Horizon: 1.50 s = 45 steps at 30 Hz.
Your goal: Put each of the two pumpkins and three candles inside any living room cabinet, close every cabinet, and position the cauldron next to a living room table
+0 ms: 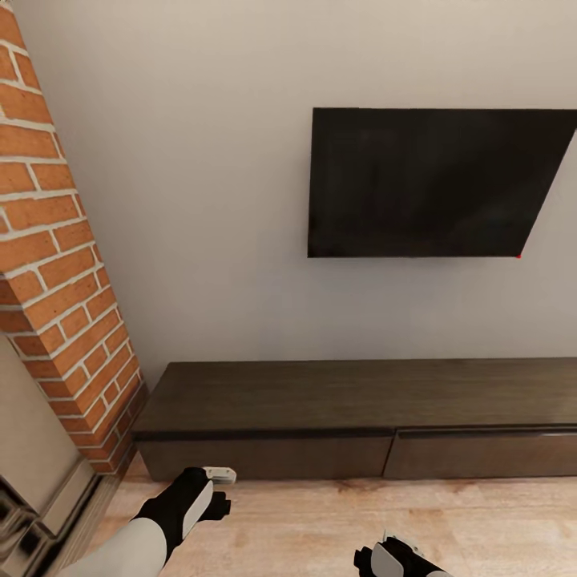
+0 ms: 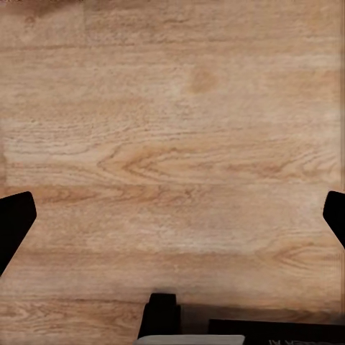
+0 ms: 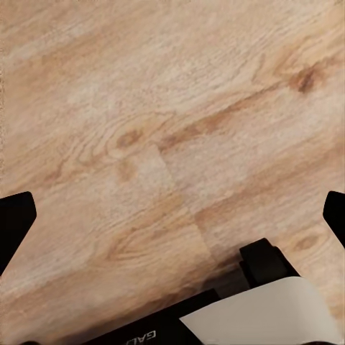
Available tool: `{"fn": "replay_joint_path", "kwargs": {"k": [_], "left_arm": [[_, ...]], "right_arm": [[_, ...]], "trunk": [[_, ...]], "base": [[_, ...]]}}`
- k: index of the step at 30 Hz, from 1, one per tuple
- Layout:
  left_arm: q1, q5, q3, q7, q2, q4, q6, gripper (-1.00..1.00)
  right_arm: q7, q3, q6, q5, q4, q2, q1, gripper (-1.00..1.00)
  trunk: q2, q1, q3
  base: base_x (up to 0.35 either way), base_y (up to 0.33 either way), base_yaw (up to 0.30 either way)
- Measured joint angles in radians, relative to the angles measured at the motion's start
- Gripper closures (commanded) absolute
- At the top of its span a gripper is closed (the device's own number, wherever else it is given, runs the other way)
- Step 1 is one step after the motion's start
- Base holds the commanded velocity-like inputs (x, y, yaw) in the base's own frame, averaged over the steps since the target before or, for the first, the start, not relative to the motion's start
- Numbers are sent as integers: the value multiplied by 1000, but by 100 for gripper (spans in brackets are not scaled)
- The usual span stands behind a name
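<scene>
Cabinet [image 1: 320, 449] at 12 o'clock, fronts shut | grippers [image 2: 172, 215] [image 3: 172, 215] wide, empty | progress: I cannot tell

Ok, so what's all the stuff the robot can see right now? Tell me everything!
TV: one, black, screen dark, mounted on the wall.
Wall: one, pale grey, behind the TV.
Cabinet: one, dark brown, long and low, under the TV, both fronts shut.
Brick column: one, red-orange, on the robot's left side.
Floor: light wood planks, below both arms.
Left gripper: one, black and white, near the cabinet's left front, open.
Right gripper: one, black and white, low over the floor, open.
</scene>
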<state>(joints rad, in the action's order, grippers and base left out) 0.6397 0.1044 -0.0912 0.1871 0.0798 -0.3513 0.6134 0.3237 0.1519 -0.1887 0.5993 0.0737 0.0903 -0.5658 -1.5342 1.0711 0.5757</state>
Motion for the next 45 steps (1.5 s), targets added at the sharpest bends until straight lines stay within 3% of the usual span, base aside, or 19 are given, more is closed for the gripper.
{"fn": "replay_joint_path", "kwargs": {"k": [13,26,30,35,39,41,45], "left_arm": [[0,1,-1,0,4,1,-1,-100],[0,0,-2,0,3,2,-13,-100],[-4,-1,-4,0,3,42,-26,-100],[-7,-4,-5,0,-9,149,-138,-100],[-30,-6,-5,1,-36,247,-248,-100],[-75,-6,-5,1,-58,278,-324,-100],[-148,-7,-6,1,-87,292,-398,-100]], "right_arm": [[0,0,-1,-2,1,0,0,-100],[1,0,-1,-13,-40,-25,0,-100],[1,0,1,-16,-48,-30,5,-100],[0,2,5,-18,-50,-32,46,-100],[0,7,17,-20,-50,-43,96,-100],[0,10,42,-20,-50,-60,127,-100],[-1,12,81,-20,-51,-79,167,-100]], "trunk": [[91,-50,-41],[182,-100,-76],[210,-115,-88],[245,-134,-104],[273,-149,-116],[287,-157,-122],[315,-172,-135]], "base": [[0,0,0],[0,0,0],[0,0,0],[0,0,0],[0,0,0],[0,0,0],[0,0,0]]}}
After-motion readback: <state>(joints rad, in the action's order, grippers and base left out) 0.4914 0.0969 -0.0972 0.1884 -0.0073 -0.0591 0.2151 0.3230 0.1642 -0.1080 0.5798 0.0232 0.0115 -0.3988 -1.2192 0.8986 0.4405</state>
